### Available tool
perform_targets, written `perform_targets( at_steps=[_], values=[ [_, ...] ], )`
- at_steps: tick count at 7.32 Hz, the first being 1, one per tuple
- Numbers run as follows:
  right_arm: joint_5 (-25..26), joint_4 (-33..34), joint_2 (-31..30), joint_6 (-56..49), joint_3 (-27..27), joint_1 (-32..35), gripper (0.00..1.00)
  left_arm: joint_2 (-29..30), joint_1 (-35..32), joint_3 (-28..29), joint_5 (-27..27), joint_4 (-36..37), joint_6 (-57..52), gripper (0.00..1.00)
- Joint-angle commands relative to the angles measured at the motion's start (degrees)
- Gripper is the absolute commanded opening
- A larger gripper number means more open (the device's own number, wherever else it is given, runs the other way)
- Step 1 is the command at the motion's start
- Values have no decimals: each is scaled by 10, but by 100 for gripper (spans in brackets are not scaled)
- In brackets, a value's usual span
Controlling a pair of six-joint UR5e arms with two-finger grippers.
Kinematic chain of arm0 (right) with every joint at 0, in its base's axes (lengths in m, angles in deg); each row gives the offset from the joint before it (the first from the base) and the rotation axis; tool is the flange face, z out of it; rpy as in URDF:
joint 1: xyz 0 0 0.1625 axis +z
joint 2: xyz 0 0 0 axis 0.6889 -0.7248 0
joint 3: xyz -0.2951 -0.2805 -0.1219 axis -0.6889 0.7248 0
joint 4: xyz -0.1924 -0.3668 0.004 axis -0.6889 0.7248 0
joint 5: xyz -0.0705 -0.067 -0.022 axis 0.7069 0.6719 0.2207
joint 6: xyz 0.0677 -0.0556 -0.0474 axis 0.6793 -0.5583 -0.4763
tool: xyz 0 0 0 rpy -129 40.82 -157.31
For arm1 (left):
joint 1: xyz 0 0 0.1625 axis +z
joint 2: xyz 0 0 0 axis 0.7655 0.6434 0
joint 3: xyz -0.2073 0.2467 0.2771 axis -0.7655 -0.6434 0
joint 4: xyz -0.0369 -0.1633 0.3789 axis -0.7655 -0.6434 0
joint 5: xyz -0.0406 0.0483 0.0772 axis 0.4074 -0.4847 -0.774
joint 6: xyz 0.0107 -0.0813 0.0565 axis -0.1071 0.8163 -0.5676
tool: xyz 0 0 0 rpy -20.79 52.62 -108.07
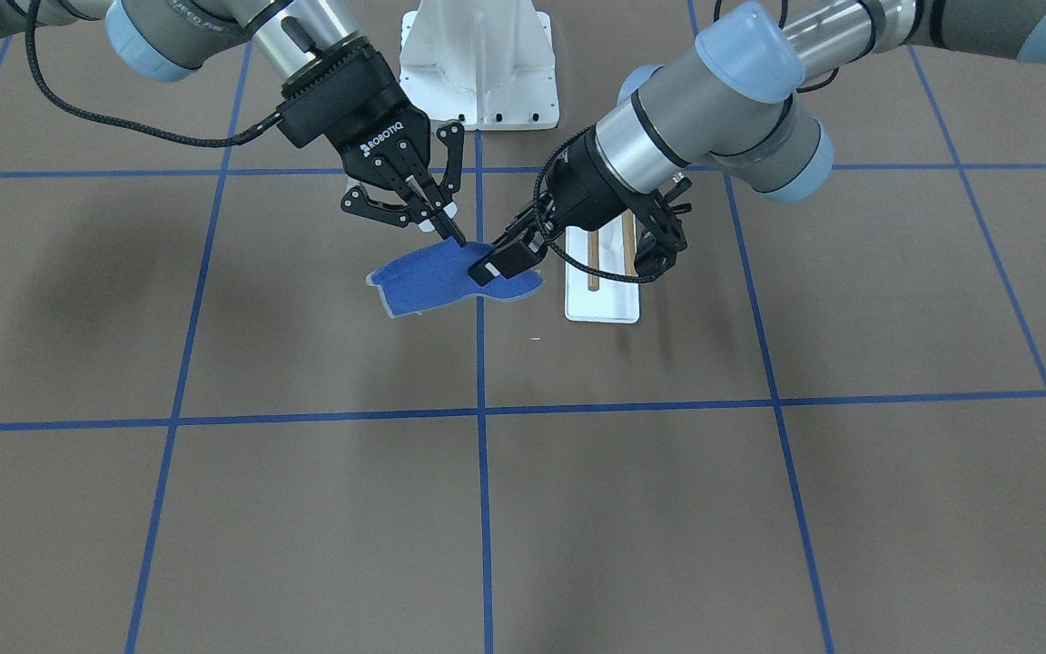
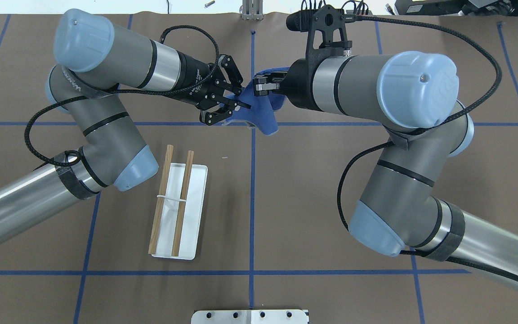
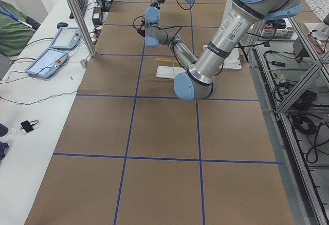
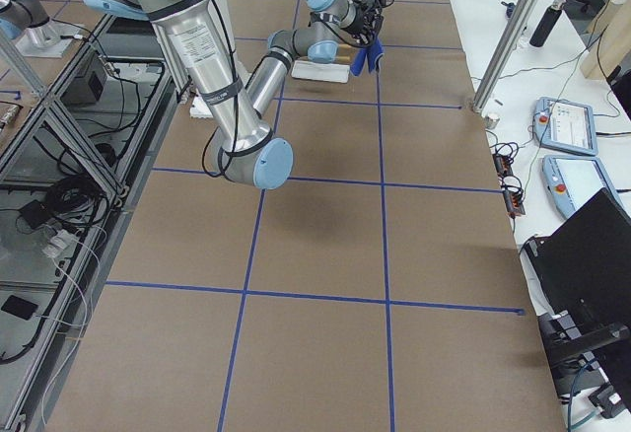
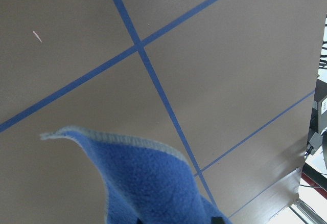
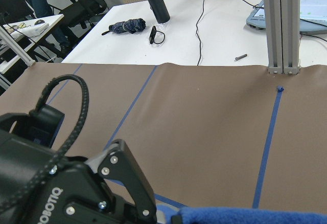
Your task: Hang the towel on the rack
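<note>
The royal-blue towel [image 1: 428, 280] with pale trim hangs between my two grippers above the table; it also shows in the overhead view [image 2: 265, 114] and in the left wrist view [image 5: 148, 183]. My left gripper [image 2: 242, 105] is closing on one part of the towel's upper edge. My right gripper [image 2: 259, 85] is shut on the towel close beside it. In the front view the right gripper [image 1: 452, 234] and the left gripper [image 1: 496, 265] nearly touch. The rack [image 2: 186, 180], two brown dowels over a white base plate, stands bare on my left, nearer my base; the left wrist partly hides it in the front view [image 1: 600, 304].
A white metal pedestal [image 1: 478, 64] with bolt holes stands at my base, between the arms. Blue tape lines [image 2: 252, 202] cross the brown table cover. The left arm's elbow [image 2: 128, 168] hangs close beside the rack.
</note>
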Motion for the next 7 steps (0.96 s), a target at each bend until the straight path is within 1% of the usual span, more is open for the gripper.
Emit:
perform_targets(
  at_steps=[1, 2, 3, 4, 5, 6, 7],
  values=[
    [-4, 0, -1, 1, -4, -1, 84, 0, -1, -1, 0, -2, 1, 0],
    [-11, 0, -3, 39, -7, -1, 99, -1, -4, -2, 0, -2, 2, 0],
    [-57, 0, -6, 60, -8, 12, 99, -1, -9, -3, 1, -2, -1, 0],
    [-124, 9, -9, 72, -7, 43, 99, -9, -11, -8, 5, -3, -3, 0],
    [-200, 75, -6, 73, -8, 84, 99, -37, -10, -34, 7, -2, -4, 0],
    [-230, 135, -6, 64, -8, 107, 99, -57, -10, -55, 47, 3, -11, 0],
    [-230, 197, -8, 48, -2, 115, 100, -67, -11, -68, 93, 4, -12, 0]
  ],
)
